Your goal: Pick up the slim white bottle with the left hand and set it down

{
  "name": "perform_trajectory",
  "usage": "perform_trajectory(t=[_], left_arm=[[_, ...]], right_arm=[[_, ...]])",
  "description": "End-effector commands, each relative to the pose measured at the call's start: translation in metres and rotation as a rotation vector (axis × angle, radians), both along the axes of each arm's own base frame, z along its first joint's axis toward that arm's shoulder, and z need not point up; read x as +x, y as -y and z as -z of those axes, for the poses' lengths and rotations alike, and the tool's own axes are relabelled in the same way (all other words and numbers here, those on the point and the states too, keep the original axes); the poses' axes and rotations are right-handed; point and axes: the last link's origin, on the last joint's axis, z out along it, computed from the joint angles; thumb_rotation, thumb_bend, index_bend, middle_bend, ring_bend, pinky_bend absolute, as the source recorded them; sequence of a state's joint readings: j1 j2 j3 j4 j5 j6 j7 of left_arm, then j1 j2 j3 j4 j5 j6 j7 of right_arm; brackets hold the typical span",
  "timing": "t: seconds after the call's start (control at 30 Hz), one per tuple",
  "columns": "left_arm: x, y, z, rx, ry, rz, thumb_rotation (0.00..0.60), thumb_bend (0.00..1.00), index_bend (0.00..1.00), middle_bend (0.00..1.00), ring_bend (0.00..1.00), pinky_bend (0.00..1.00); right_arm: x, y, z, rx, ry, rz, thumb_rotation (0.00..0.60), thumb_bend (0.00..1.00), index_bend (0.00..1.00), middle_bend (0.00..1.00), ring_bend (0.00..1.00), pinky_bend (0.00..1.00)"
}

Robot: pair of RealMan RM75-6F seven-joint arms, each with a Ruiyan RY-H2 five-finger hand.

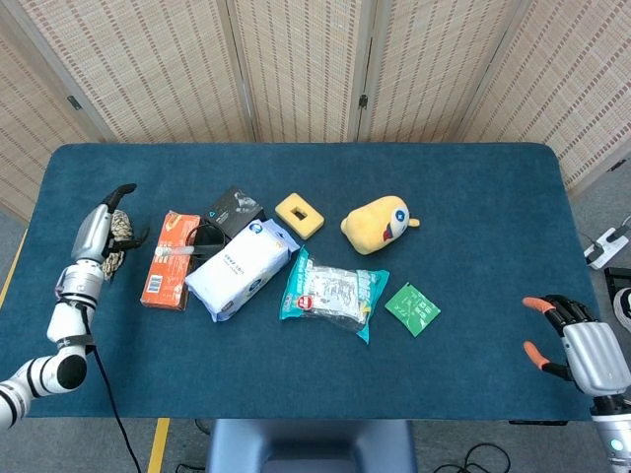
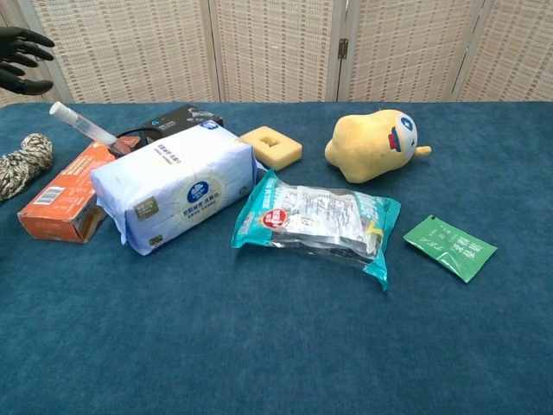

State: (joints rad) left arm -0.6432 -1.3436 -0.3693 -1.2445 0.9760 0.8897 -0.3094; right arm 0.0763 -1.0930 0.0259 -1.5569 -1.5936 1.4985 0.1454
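The slim white bottle (image 1: 175, 252) lies tilted across the orange box (image 1: 168, 273), its cap end raised toward the left in the chest view (image 2: 82, 124). My left hand (image 1: 101, 227) is off to the left of it, over the rope, holding nothing, with its dark fingers spread (image 2: 19, 59). It is clear of the bottle. My right hand (image 1: 580, 345) hovers open by the table's near right corner, far from everything; only the head view shows it.
A rope bundle (image 2: 22, 164) lies left of the orange box. A white tissue pack (image 2: 173, 186) and a black box (image 2: 177, 117) sit right of the bottle. Further right are a yellow foam block (image 1: 300, 215), a plush (image 1: 378, 224), a snack bag (image 1: 333, 293) and a green sachet (image 1: 412, 308).
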Motion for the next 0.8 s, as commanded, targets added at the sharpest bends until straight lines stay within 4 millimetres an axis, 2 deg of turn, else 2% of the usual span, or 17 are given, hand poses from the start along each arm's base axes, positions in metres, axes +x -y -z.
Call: perform_trajectory(t=[0.03, 0.27, 0.37, 0.6, 0.8], left_arm=[[-0.032, 0.027, -0.024, 0.089, -0.215, -0.047, 0.600, 0.43, 0.21, 0.19, 0.12, 0.13], [-0.054, 0.067, -0.036, 0.153, -0.342, -0.069, 0.600, 0.43, 0.23, 0.20, 0.12, 0.13], [-0.058, 0.092, -0.037, 0.161, -0.385, -0.061, 0.600, 0.43, 0.23, 0.20, 0.12, 0.13], [-0.053, 0.157, -0.032, 0.135, -0.430, -0.008, 0.600, 0.43, 0.25, 0.21, 0.12, 0.13], [-0.050, 0.200, -0.022, 0.102, -0.444, 0.024, 0.600, 0.43, 0.26, 0.21, 0.13, 0.13]], right_arm=[[0.002, 0.002, 0.000, 0.003, -0.001, -0.007, 0.600, 0.23, 0.25, 0.29, 0.20, 0.25], [0.007, 0.007, 0.001, 0.023, -0.011, -0.017, 0.600, 0.23, 0.25, 0.29, 0.20, 0.25], [0.008, 0.010, 0.001, 0.033, -0.006, -0.019, 0.600, 0.23, 0.25, 0.29, 0.20, 0.25], [0.012, 0.015, 0.000, 0.041, 0.002, -0.035, 0.600, 0.23, 0.25, 0.29, 0.20, 0.25], [0.016, 0.014, 0.003, 0.017, -0.019, -0.053, 0.600, 0.23, 0.25, 0.29, 0.20, 0.25]])
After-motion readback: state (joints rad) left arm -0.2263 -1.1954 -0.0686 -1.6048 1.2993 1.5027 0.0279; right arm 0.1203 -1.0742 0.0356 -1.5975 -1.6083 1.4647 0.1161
